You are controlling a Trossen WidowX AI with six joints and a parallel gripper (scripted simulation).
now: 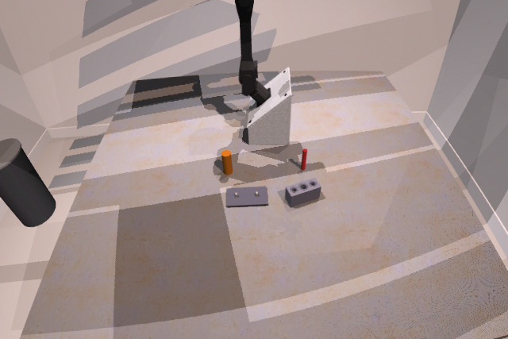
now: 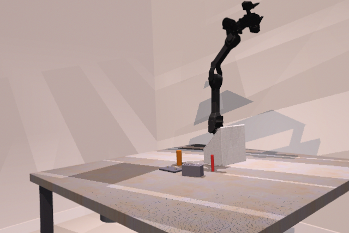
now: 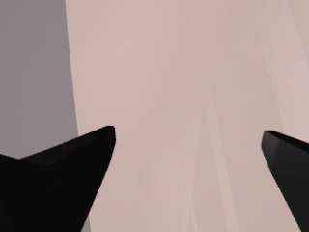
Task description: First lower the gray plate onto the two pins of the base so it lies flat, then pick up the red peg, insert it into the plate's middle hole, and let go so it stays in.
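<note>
From my station I log the gripper (image 2: 260, 11) raised high above the table (image 2: 84, 180), fingers spread wide and pinching nothing; in the wrist view the two black fingertips stand far apart with only pale wall between them. The arm (image 2: 215, 95) rises from a white wedge-shaped mount (image 2: 228, 145) at the far side of the table. Everything for the job lies far below the fingers and well apart from them. Item one: the gray plate (image 1: 302, 192), a blocky piece with three holes along its top, resting on the table surface, not on the pins. Item two: the base (image 1: 247, 196), a flat gray slab with two small pins standing up from it, just beside the plate on the side away from the red peg. Item three: the red peg (image 1: 304, 159), upright on the table, between the plate and the mount, touching neither. Item four: an orange cylinder (image 1: 226, 162), upright, thicker than the peg, standing behind the base and well apart from the peg. A dark cylinder (image 1: 22, 187) shows at the edge of the top view, off the table.
</note>
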